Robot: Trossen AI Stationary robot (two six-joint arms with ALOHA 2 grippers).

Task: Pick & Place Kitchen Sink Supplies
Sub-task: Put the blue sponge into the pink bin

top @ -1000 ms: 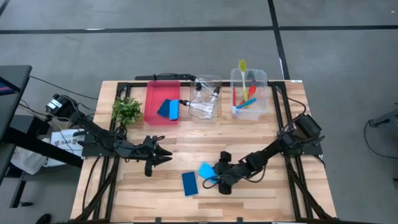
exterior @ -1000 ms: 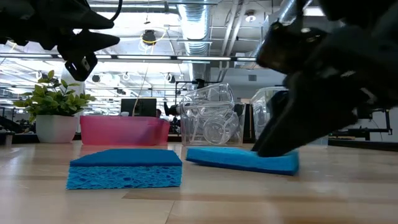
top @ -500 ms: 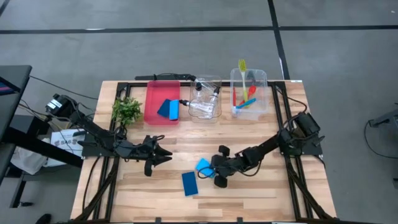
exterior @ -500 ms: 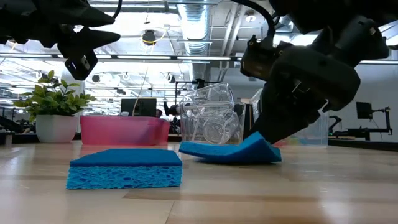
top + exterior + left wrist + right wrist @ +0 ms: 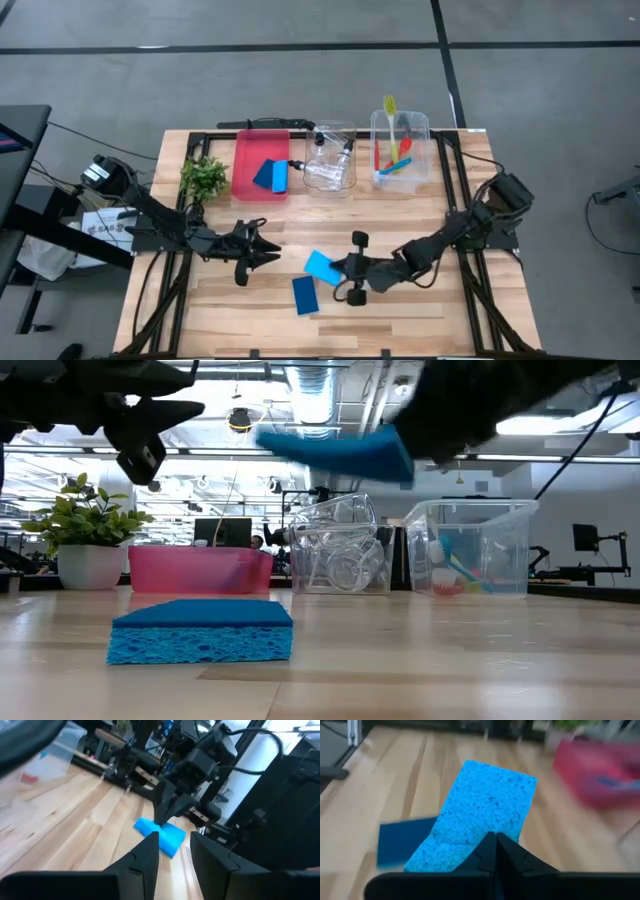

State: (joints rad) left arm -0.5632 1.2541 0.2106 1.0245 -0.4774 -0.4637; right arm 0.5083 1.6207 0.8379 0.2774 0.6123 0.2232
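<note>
We see the right gripper (image 5: 343,271) clenched on a flat, porous, bright blue sponge (image 5: 322,266), held clear above the table (image 5: 430,310). A darker blue sponge (image 5: 305,294) lies flat below it. The left gripper (image 5: 272,252) hovers nearby, fingers apart.

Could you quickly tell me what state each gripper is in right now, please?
Left gripper: jaws open, holding nothing, above the table left of centre.
Right gripper: jaws shut on a blue sponge, lifted clear of the table.
</note>
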